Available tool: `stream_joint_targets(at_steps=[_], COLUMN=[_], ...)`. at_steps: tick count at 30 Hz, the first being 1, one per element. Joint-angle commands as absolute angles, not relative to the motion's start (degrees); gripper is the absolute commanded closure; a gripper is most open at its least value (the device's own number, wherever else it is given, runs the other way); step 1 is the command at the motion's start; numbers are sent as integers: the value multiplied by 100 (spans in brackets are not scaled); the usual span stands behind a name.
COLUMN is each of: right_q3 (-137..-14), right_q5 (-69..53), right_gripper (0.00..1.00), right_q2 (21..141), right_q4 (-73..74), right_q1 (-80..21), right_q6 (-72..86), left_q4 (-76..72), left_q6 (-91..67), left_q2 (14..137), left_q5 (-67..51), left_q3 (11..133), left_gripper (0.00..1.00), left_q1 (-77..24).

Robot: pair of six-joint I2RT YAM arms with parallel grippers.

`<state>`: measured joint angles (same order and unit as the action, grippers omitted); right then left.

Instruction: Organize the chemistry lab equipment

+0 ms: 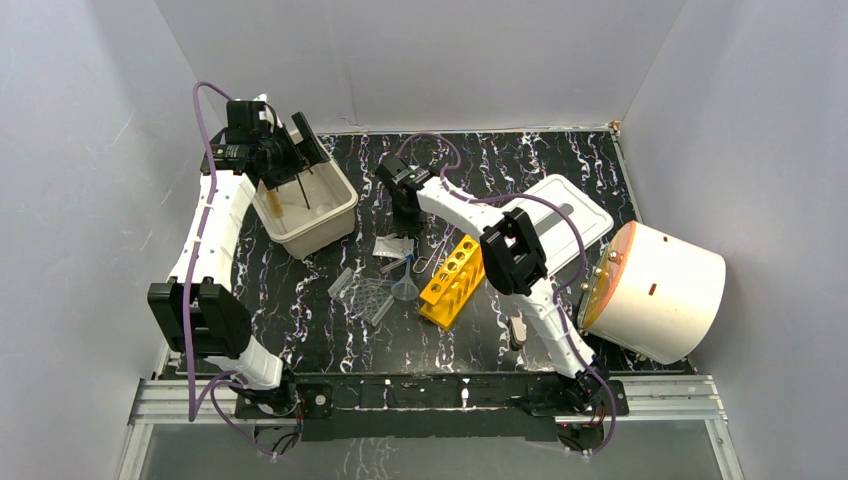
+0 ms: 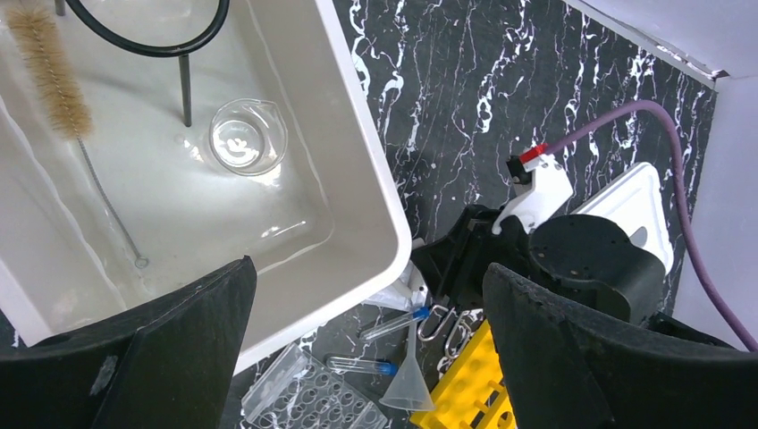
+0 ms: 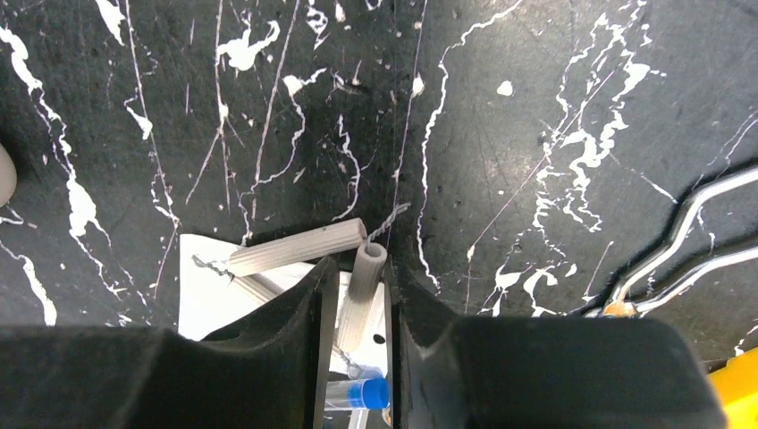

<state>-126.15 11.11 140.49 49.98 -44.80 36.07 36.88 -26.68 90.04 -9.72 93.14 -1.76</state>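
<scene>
My left gripper is open and empty above the beige bin. In the left wrist view the bin holds a black wire loop, a brush and a clear beaker. My right gripper is down at the table, closing on a grey ribbed tube of a wire triangle. Near it lie two blue-capped tubes, a clear funnel, a clear ridged tray, metal tongs and the yellow rack.
The bin's white slotted lid lies at the back right. The big white cylinder with an orange face stands at the right edge. White walls close in the table on three sides. A white sheet lies under the wire triangle.
</scene>
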Motion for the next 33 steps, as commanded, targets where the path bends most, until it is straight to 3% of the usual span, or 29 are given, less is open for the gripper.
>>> stream_joint_targets(at_steps=[1, 7, 14, 24, 33], right_q3=[-13238, -13317, -13129, -12382, -12058], right_q5=[1408, 1618, 1286, 936, 262], right_gripper=[68, 72, 84, 86, 86], right_q2=[14276, 14264, 13868, 12907, 12173], right_q4=[5447, 5345, 4865, 4145, 3508], right_q1=[-4483, -4457, -4352, -4093, -3887], right_q6=[3713, 3529, 3220, 3110, 2788], left_q4=[3727, 3693, 3665, 3580, 3106], left_q6=[-2758, -2769, -2786, -2795, -2803], left_q2=[8780, 8780, 8840, 8923, 8938], left_q5=[-1207, -1355, -1405, -1698, -2824], left_q3=[9413, 9363, 9317, 9274, 8926], left_gripper=[2, 2, 2, 2, 2], left_q1=[-224, -244, -272, -282, -365])
